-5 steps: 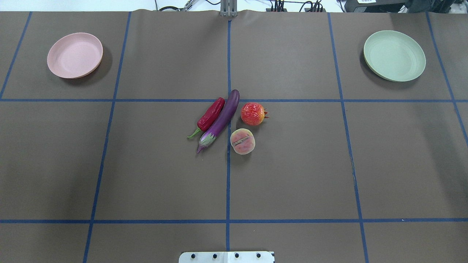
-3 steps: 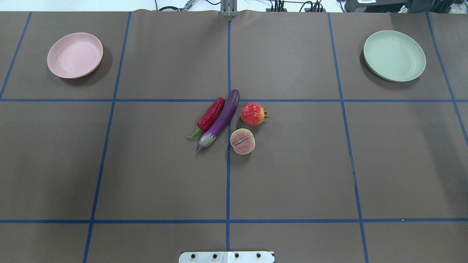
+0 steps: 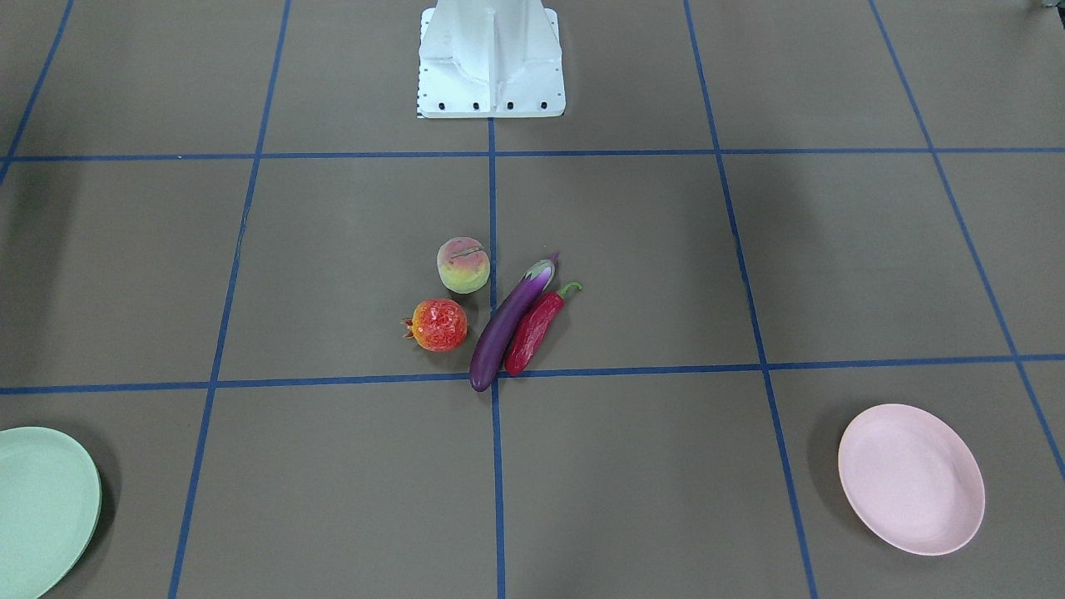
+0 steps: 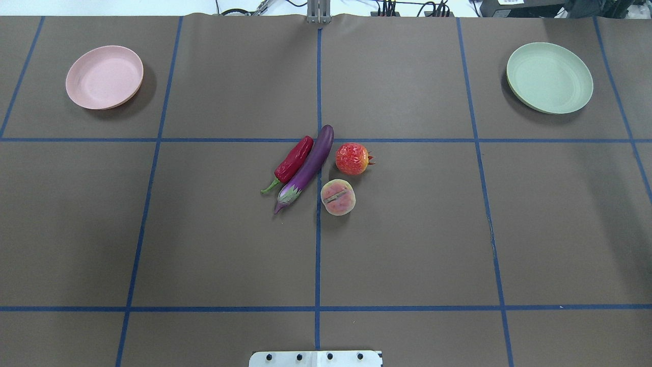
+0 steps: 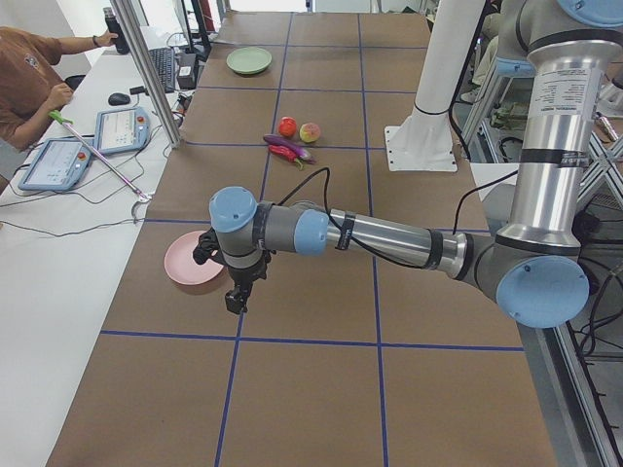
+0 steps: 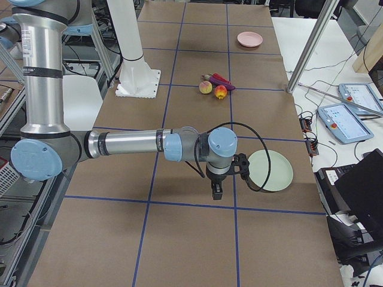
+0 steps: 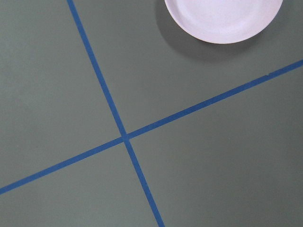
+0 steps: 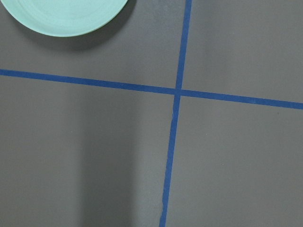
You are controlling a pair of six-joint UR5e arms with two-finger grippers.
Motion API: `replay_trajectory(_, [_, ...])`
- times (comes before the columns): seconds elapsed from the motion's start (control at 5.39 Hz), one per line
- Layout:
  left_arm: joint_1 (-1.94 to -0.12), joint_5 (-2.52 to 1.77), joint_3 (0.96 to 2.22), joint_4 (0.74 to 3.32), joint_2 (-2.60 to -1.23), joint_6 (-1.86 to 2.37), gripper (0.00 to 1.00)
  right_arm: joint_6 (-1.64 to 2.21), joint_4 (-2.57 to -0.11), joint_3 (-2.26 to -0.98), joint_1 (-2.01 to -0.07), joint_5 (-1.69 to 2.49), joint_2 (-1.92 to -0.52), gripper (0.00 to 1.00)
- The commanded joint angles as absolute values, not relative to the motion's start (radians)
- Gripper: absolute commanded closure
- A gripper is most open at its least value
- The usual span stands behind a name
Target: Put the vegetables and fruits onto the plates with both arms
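The purple eggplant (image 4: 307, 165), red chili (image 4: 291, 161), pomegranate (image 4: 352, 158) and peach (image 4: 337, 197) lie close together at the table's middle. The pink plate (image 4: 104, 76) sits far left and the mint green plate (image 4: 549, 77) far right, both with nothing on them. My left gripper (image 5: 237, 300) shows only in the exterior left view, hanging just beside the pink plate (image 5: 185, 263). My right gripper (image 6: 216, 191) shows only in the exterior right view, beside the green plate (image 6: 270, 170). The left gripper is open; I cannot tell whether the right gripper is open or shut.
The white pedestal base (image 3: 491, 58) stands at the robot's edge of the table. Blue tape lines (image 4: 318, 244) grid the brown cover. An operator (image 5: 24, 78) and tablets (image 5: 119, 129) sit beside the table, and metal posts (image 5: 146, 68) stand along that side.
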State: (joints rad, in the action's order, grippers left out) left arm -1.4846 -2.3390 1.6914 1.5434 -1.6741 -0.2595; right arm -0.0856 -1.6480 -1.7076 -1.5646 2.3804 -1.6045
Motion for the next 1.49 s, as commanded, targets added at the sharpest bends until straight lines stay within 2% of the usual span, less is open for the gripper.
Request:
replay_trajectory(0.0, [-1.461,-2.341,1.706,1.604,-1.731,-0.258,0.00,-0.083,-1.649,-1.707,-1.563,2.387,-1.605,0.00])
replay_trajectory(0.19, [-1.427,-2.359,1.709,1.612,-1.735,-0.174,0.00,-0.086,-1.646,-1.713,-1.562,2.387,-1.576,0.00])
replay_trajectory(0.74, [-1.228,-2.375,1.713,1.611,-1.866,0.281,0.00,-0.081,-1.649,-1.700,-1.549,2.405,-1.559,0.00])
replay_trajectory(1.3, [-0.950,-2.282,1.683,1.640,-2.107,0.744,0.00,-0.084,-1.649,-1.692,-1.537,2.410,-1.526,0.00])
